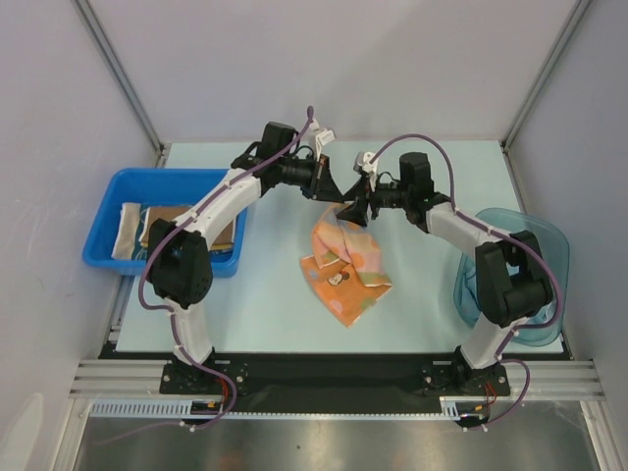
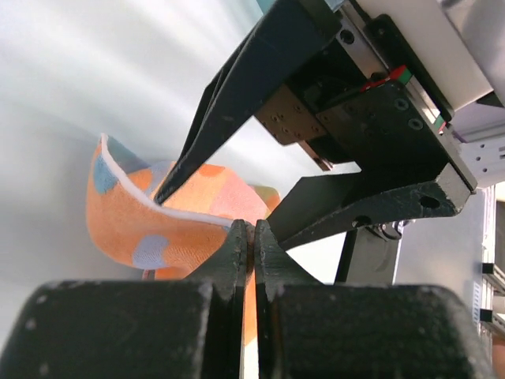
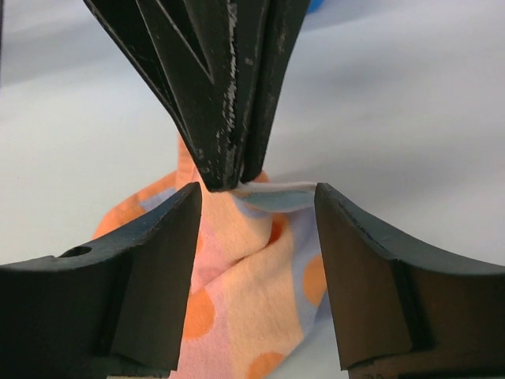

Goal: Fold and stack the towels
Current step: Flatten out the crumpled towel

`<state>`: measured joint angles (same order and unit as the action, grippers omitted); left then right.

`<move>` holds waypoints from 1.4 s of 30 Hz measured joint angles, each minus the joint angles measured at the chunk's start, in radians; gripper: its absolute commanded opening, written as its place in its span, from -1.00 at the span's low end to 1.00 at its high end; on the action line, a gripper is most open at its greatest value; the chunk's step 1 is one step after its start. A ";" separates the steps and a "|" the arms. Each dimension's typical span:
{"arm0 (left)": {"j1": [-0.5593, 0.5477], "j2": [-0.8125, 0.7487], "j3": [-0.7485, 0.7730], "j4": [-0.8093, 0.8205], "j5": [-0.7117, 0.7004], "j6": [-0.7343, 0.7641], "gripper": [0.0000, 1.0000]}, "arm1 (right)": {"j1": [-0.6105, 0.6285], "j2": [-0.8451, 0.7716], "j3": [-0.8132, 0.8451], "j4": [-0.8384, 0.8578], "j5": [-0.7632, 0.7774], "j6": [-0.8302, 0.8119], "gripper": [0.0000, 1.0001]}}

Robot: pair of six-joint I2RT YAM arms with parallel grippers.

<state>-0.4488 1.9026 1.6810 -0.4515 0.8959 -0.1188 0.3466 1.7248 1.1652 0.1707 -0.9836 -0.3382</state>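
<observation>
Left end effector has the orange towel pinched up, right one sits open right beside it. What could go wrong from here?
1. The right end effector stands open astride the shut tips of the left end effector; closing there could clamp those tips instead of the orange towel.
2. The left one pinches only the towel's edge, so a tug might free it.
3. The towel trails bunched and twisted onto the table, so a fold may come out crooked.
</observation>
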 measured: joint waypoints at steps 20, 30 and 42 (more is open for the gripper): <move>-0.001 0.077 0.146 -0.174 0.000 0.121 -0.99 | 0.034 -0.040 0.024 -0.075 0.039 -0.131 -0.45; 0.024 0.063 0.141 -0.121 -0.219 0.038 0.14 | -0.029 0.013 0.027 -0.038 0.028 0.063 -1.00; 0.073 -0.192 -0.327 0.129 -0.386 -0.061 0.07 | -0.141 0.072 0.030 -0.021 0.146 0.299 -1.00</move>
<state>-0.3756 1.7111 1.3544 -0.3229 0.5098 -0.1799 0.2054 1.7969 1.1954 0.1493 -0.8371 -0.0387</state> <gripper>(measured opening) 0.534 0.019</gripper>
